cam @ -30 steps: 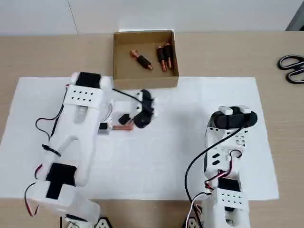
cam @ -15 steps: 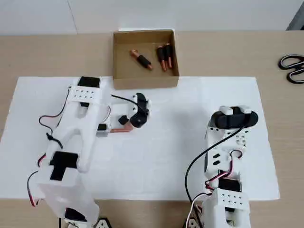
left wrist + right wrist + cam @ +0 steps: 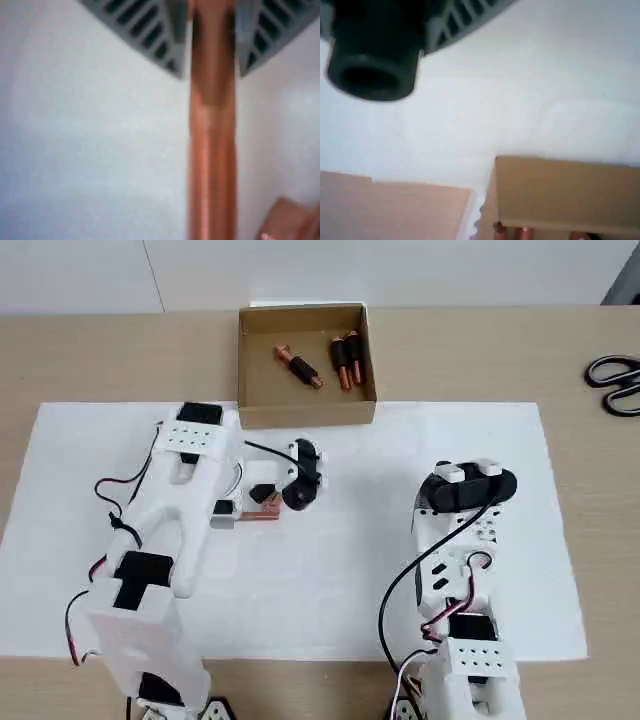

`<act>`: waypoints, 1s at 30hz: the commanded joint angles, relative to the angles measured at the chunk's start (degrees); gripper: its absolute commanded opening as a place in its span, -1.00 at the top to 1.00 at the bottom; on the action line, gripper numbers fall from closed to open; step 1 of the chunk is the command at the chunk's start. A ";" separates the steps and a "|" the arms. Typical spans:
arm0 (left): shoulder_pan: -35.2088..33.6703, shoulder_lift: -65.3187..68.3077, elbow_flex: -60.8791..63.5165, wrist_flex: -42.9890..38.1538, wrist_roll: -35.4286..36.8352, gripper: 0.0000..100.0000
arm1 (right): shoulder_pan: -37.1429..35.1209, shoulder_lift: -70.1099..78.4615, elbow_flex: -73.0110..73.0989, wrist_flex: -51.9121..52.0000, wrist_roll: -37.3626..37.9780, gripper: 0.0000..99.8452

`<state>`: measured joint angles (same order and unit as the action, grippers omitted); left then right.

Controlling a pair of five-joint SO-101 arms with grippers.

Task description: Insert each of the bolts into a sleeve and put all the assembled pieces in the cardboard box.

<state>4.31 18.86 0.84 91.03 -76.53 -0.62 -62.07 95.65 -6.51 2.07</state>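
Over the white sheet (image 3: pixel 350 570), near the cardboard box (image 3: pixel 305 413): left gripper (image 3: pixel 212 45) is clamping a copper bolt (image 3: pixel 212 150), shaft lying crosswise, pointing toward right gripper (image 3: pixel 463 490), which is gripping a black sleeve (image 3: pixel 372 57), well apart.

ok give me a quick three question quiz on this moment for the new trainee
1. True or false: the cardboard box is empty.
2. The left jaws grip: A) nothing B) a copper bolt C) the cardboard box's wall
3. Fill in: the right jaws hold a black ____.
Key: 1 false, three assembled pieces lie in it; 2 B; 3 sleeve.
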 commanded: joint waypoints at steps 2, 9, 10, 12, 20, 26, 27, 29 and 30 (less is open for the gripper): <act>0.35 -0.44 -4.53 2.46 -21.36 0.69 | -0.22 -0.92 0.44 -1.01 0.53 0.99; 0.70 -0.53 -4.53 2.55 -16.18 0.70 | -0.22 -0.92 0.44 -1.01 0.53 0.99; 0.79 -0.62 -4.70 3.16 -15.21 0.70 | -0.22 -0.92 0.44 -1.01 0.53 0.99; 1.23 -1.41 -6.64 7.03 -11.78 0.70 | -0.22 -1.01 0.44 -1.01 0.53 0.99; 7.65 -12.13 -9.80 8.79 21.98 0.83 | -0.22 -1.01 0.44 -1.01 0.53 0.99; 10.37 -19.16 -9.45 8.88 53.01 0.89 | -0.22 -1.01 0.44 -1.01 0.53 0.99; 10.37 -19.25 -9.45 8.70 58.37 0.89 | -0.22 -1.01 0.44 -1.01 0.53 0.99; 10.37 -18.99 -9.36 8.53 68.75 0.89 | -0.22 -1.01 0.44 -1.10 0.53 0.99; 10.37 -18.55 -9.36 8.70 74.37 0.89 | -0.22 -1.01 0.44 -1.10 0.53 0.99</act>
<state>14.33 2.59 -6.55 99.38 -18.51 -0.62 -62.07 95.65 -6.51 2.07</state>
